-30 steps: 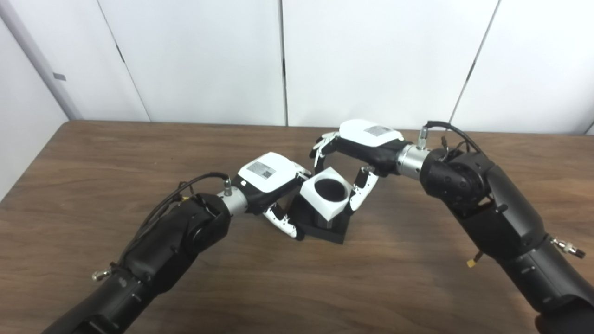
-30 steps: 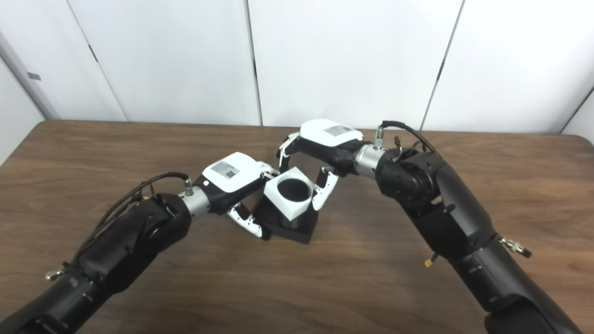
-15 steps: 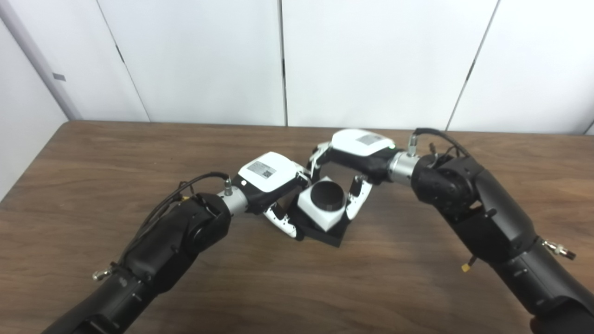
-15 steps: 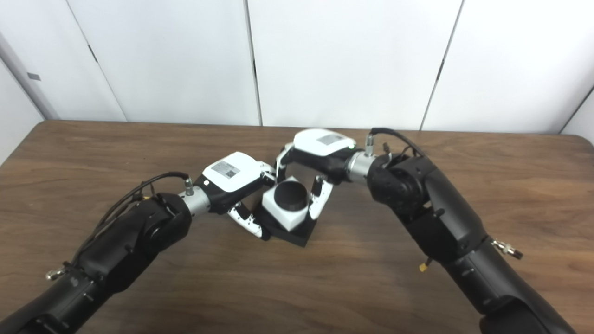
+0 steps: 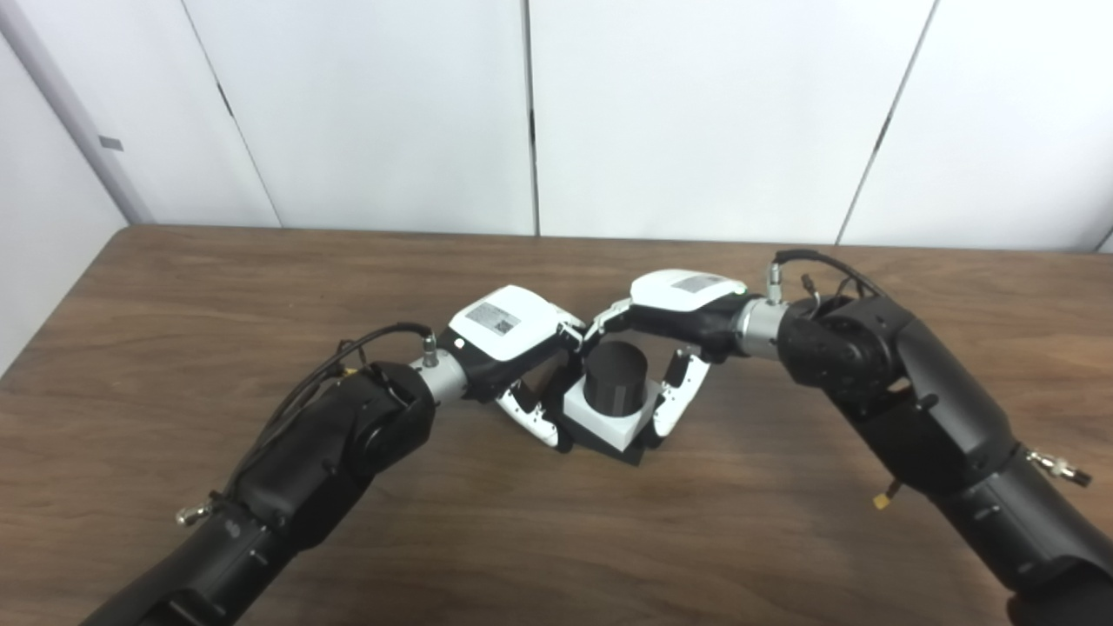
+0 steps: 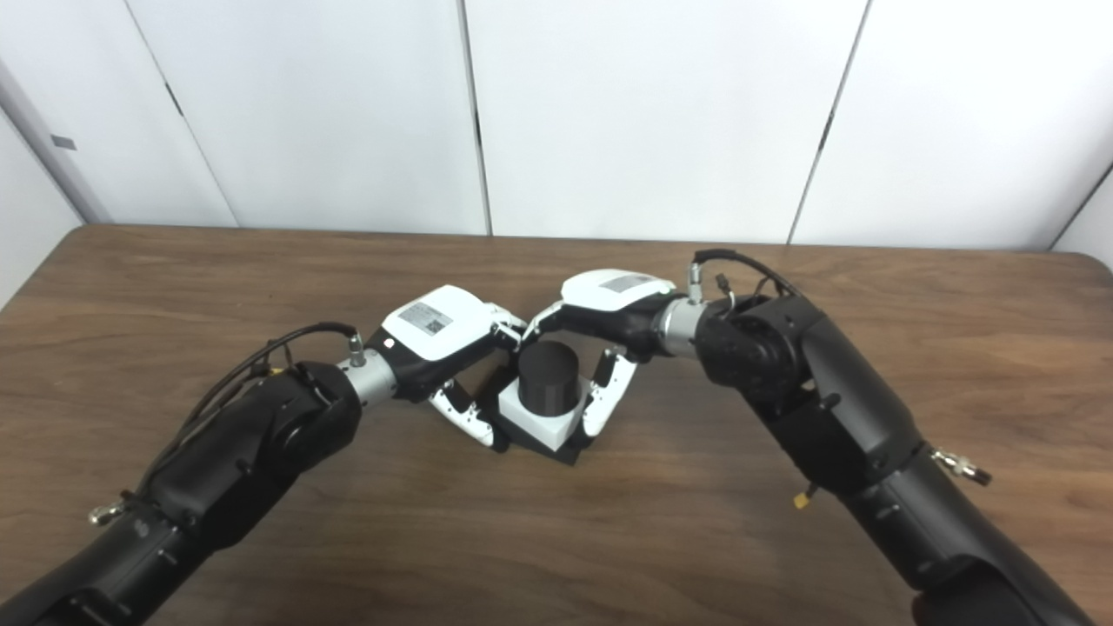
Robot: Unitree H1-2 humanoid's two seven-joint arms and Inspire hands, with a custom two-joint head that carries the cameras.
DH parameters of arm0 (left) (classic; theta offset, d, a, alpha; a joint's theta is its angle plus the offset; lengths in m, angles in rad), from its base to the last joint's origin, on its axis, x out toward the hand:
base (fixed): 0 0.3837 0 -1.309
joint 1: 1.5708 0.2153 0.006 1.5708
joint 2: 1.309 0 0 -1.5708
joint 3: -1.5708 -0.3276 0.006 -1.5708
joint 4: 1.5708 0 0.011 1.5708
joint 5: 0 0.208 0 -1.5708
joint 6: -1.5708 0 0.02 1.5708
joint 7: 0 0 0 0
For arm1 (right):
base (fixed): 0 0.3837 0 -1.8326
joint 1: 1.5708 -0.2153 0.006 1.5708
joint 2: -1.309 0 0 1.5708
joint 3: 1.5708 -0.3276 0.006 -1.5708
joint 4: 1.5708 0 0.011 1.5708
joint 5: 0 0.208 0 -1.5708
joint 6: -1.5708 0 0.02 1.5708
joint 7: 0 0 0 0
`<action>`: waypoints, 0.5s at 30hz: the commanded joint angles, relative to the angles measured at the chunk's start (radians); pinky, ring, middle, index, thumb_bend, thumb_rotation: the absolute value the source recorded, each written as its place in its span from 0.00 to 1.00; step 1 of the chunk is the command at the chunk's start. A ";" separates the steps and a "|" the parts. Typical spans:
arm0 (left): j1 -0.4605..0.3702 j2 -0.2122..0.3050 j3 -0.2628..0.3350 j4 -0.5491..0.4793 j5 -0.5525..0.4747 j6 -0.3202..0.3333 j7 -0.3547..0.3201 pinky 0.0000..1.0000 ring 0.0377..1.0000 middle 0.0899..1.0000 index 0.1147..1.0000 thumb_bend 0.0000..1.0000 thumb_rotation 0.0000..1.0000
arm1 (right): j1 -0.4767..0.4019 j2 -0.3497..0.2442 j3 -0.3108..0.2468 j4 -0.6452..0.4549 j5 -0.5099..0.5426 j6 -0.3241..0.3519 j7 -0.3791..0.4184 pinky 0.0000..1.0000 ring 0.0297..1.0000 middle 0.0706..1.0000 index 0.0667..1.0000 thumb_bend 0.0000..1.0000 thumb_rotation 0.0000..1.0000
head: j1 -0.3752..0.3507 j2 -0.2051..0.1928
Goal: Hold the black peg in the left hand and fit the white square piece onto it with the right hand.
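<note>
White wall panels behind, and a dark brown wood-grain surface [image 5: 174,330] carrying everything, so it's a pretty bare setup. Dead centre, the black cylindrical peg [image 5: 615,376] pokes up through the white square piece with the round hole [image 5: 604,423], which sits low around it, right down near the black square base plate [image 5: 628,454] resting on the surface. Looks basically seated to me, though I can't tell if it's fully flat on the base. The left hand [image 5: 513,348] is curled around the far-left side of the assembly with its thumb down by the base edge, holding it in place. The right hand [image 5: 674,335] is wrapped over the white piece, fingers behind and thumb on the near-right side, opening to let it go. What could go wrong from here, I'd guess: if the right hand pulls away at an angle, friction on the fingertips could drag the white piece back up or cock it on the peg so it jams. If the left hand lets go first, the base could slide or tip. The two hands are also nearly touching, so finger collisions on the way out seem likely.
</note>
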 commanded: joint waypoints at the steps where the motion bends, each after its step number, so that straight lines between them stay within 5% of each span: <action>1: 0.019 0.007 -0.027 0.023 0.032 -0.014 -0.035 0.77 0.84 0.82 0.43 0.52 0.08 | -0.032 -0.023 -0.029 -0.035 0.014 0.004 -0.008 0.91 0.92 0.89 0.78 0.93 0.29 | -0.001 0.001; 9: 0.024 0.014 -0.025 0.022 0.036 -0.021 -0.025 0.76 0.84 0.81 0.43 0.52 0.08 | -0.001 -0.047 -0.064 -0.039 0.015 -0.003 -0.037 0.88 0.91 0.87 0.78 0.89 0.25 | -0.008 0.003; 15: 0.026 0.018 -0.019 0.018 0.030 -0.024 -0.024 0.76 0.83 0.81 0.43 0.52 0.08 | 0.026 -0.056 -0.125 -0.040 0.014 -0.002 -0.108 0.76 0.85 0.83 0.74 0.83 0.15 | -0.017 0.005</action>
